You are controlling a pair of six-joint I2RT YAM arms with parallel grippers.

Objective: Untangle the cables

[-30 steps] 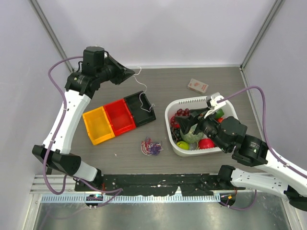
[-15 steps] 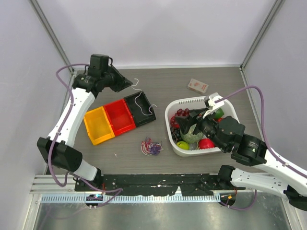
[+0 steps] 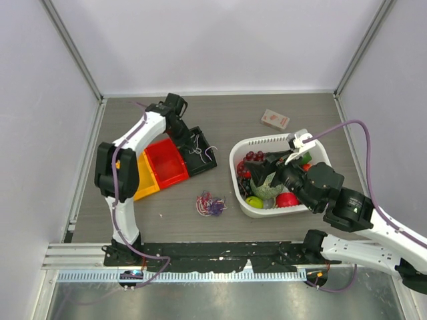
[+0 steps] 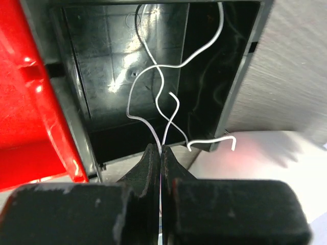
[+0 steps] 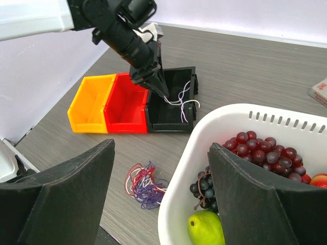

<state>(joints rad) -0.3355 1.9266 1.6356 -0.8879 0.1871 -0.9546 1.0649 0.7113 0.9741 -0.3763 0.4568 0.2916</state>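
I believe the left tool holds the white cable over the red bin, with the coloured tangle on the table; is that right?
Not quite: the left wrist view shows the left tool holding the white cable over the black bin; the coloured tangle is on the table.

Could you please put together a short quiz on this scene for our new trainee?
1. True or false: the left gripper has its jaws shut on the white cable.
2. The white cable hangs over a bin of which colour? A yellow, B red, C black.
3. Where does the red and purple tangle lie?
Key: 1 true; 2 C; 3 on the table, nearer the bins than the arm bases and left of the white basket.
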